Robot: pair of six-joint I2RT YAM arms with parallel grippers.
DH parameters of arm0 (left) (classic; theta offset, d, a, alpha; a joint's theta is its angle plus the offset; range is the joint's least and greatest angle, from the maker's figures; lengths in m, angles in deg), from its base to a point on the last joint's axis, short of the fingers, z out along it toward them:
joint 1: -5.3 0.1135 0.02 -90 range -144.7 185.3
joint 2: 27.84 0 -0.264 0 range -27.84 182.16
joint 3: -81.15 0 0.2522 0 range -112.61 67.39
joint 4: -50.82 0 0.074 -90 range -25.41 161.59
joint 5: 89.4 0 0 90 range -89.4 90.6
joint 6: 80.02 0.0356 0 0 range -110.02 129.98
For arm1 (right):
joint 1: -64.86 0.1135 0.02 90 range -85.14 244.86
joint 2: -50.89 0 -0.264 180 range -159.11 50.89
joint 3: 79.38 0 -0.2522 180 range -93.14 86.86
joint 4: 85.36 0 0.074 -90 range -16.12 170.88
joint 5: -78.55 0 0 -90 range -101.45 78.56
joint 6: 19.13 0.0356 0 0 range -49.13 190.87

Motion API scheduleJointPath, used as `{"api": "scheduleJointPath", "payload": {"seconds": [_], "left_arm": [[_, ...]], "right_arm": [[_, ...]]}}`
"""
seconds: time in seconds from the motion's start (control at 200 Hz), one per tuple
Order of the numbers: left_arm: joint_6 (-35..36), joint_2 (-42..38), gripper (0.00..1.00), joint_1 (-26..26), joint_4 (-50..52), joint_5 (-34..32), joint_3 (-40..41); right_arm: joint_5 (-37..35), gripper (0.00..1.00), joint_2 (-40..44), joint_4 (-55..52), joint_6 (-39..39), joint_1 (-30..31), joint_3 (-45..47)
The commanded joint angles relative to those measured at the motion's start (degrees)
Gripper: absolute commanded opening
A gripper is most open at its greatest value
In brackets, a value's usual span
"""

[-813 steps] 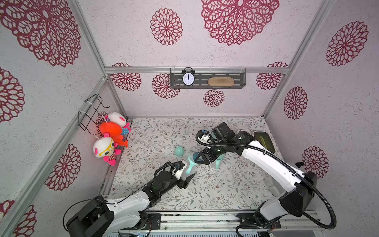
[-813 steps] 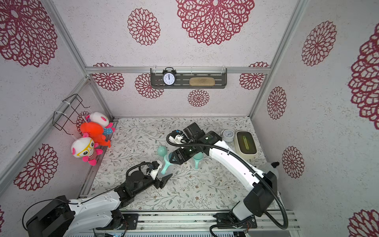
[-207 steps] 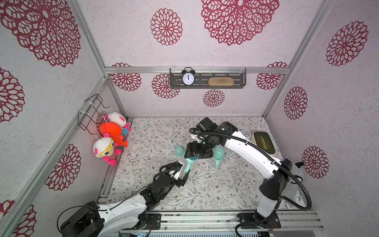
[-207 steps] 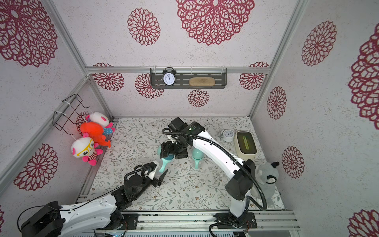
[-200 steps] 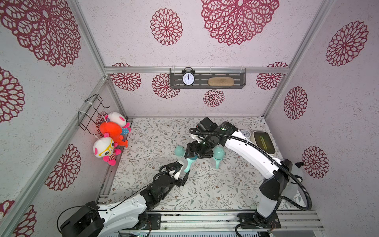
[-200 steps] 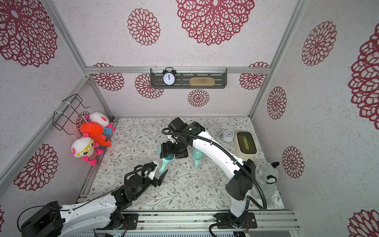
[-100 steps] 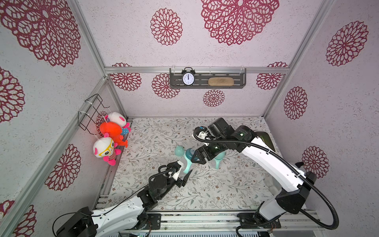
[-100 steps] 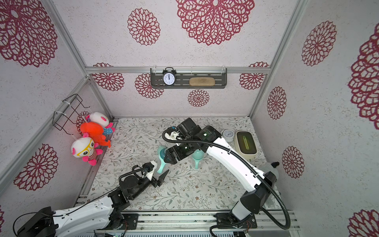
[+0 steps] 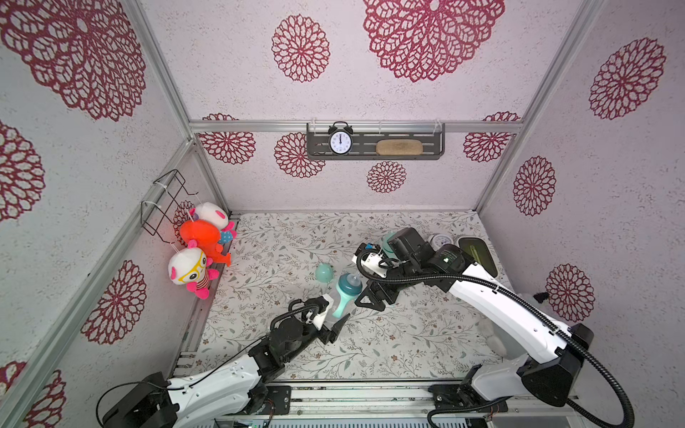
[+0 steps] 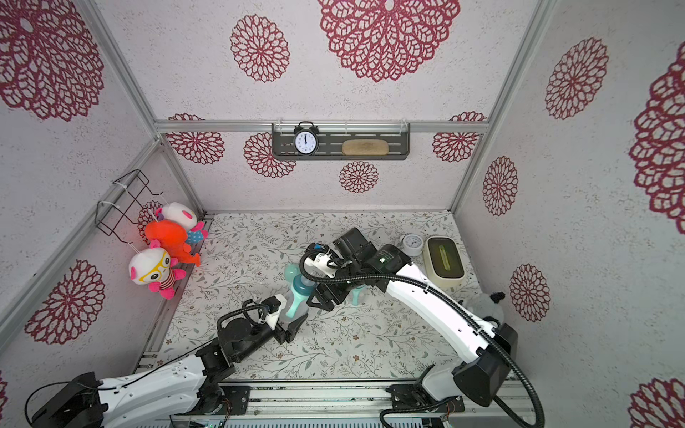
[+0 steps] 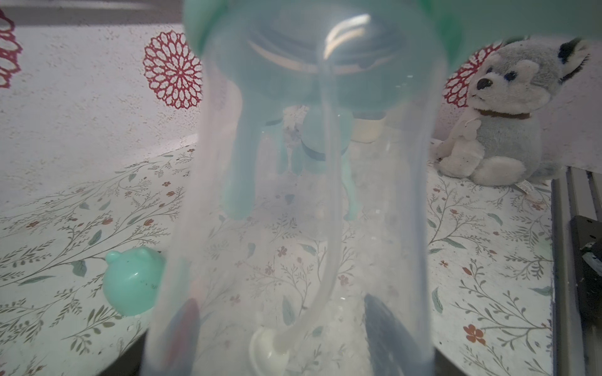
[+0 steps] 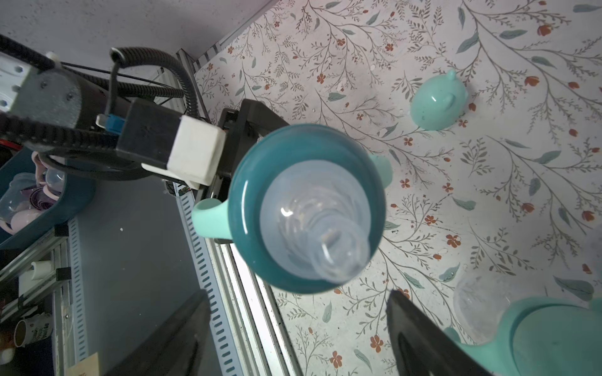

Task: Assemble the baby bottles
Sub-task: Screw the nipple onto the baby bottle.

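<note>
- Nearest, the left fingers (image 9: 340, 325) are closed on the clear lower body of a baby bottle (image 9: 348, 287), held tilted above the floral worktop (image 9: 407, 333). Its teal collar, nipple and mint handles are on; it has no cap.
- Just beside the bottle's top, the right fingers (image 9: 365, 301) stand wide apart, holding nothing.
- Partly under the right arm, a second bottle (image 12: 537, 338) stands capped on the worktop.
- Farther back, a loose mint cap (image 9: 324, 272) with small ears lies on the worktop, apart from both bottles.
- Risk: the grip sits low on slick plastic, so a sideways nudge from the right fingers could lever the baby bottle loose.
- Risk: reaching for the cap takes the right arm past both bottles. A brush could topple the second bottle, and the domed cap may slip or roll out of a pinch.
</note>
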Motion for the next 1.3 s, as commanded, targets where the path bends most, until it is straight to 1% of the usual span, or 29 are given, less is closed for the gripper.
{"api": "scheduleJointPath", "payload": {"seconds": [0.0, 0.32, 0.61, 1.026, 1.291], "left_arm": [[-1.1, 0.4, 0.0, -0.5, -1.5, 1.6, 0.1], [-0.6, 1.3, 0.0, -1.0, -1.1, 1.7, -0.8], [-0.5, 1.3, 0.0, -1.5, -1.3, 1.3, -0.8], [-0.3, 0.7, 0.0, -2.0, -1.2, 1.0, -0.9], [-0.1, 0.7, 0.0, -2.2, -1.1, 0.7, -1.1]], "right_arm": [[1.6, 0.86, 2.0, 3.9, -2.0, -0.6, 0.2], [3.5, 0.89, -0.2, 3.5, -2.0, -1.6, -2.3], [4.3, 0.89, -2.8, 4.3, -0.3, -2.3, -3.5], [8.9, 0.88, -4.3, 5.2, 1.0, -3.2, -3.2], [9.1, 0.88, -4.8, 5.0, 1.1, -3.2, -2.9]]}}
